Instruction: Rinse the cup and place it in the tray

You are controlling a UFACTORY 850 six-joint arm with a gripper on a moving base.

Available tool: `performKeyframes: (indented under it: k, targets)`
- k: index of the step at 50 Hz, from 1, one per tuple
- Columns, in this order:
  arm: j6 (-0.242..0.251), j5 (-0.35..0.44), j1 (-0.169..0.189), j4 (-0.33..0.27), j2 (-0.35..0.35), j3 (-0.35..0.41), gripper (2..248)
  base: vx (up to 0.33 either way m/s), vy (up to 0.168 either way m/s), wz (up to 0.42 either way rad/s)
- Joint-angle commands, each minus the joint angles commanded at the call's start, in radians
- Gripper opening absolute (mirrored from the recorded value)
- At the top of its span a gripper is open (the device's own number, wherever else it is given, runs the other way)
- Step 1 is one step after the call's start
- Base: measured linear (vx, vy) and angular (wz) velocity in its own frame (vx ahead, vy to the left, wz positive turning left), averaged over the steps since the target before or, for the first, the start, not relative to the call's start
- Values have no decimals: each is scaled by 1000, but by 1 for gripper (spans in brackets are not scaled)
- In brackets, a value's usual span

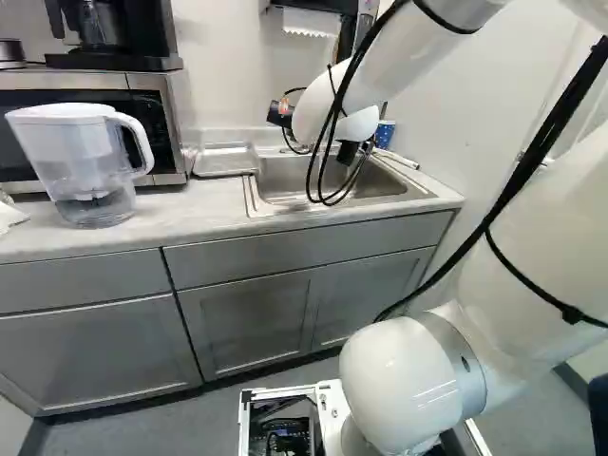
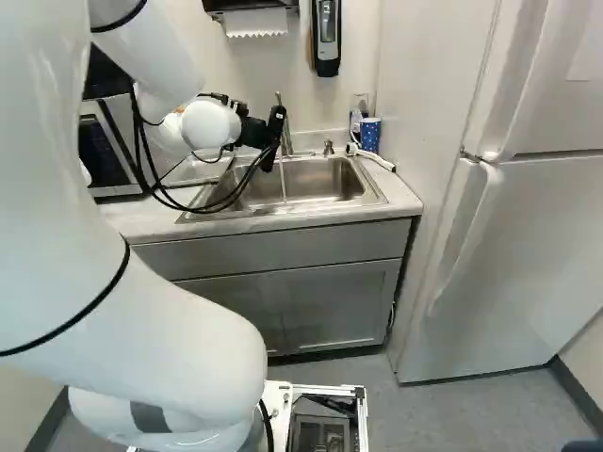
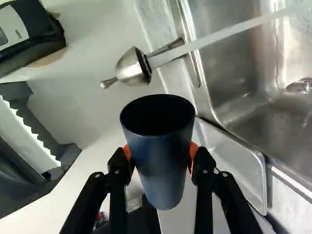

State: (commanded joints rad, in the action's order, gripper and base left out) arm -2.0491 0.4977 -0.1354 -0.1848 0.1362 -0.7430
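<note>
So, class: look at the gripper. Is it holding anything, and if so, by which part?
It holds the dark blue cup by its outer side wall, roughly midway between rim and base, one of the fingers on each side.

white rounded arm [image 2: 104, 301], black cables [image 1: 542, 142], black orange-padded tool [image 2: 269, 137]

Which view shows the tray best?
The left base view: the tray lies unobstructed beside the sink. The right base view has the arm across part of it; in the wrist view the gripper hides part.
</note>
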Motion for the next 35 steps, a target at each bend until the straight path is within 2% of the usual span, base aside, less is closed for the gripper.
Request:
performKeyframes:
  k: [35]
  targets:
    - [367,0,0,27,0,0,125,0,0,0]
